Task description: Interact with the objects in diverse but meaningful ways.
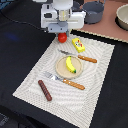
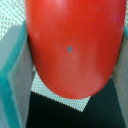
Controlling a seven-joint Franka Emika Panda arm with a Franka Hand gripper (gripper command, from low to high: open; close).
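We judged the tomato [image 2: 75, 45], held across its middle by the pincer [image 1: 62, 33], light, smooth, slip-prone.

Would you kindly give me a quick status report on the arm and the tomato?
Pincer shut on red tomato, above the placemat's far corner. Pads on both sides of it. Nothing in the way.

The round red tomato [image 2: 75, 47] looks like smooth, glossy plastic, with a soft sheen across its skin. The gripper's grey finger pads [image 2: 19, 80] appear matt and slightly rubbery (edged in teal). The pale woven placemat [image 1: 100, 65] shows a rough cloth texture, the black table cover [image 1: 20, 55] looks matt, and the dark grey pot [image 1: 93, 12] has a dull finish
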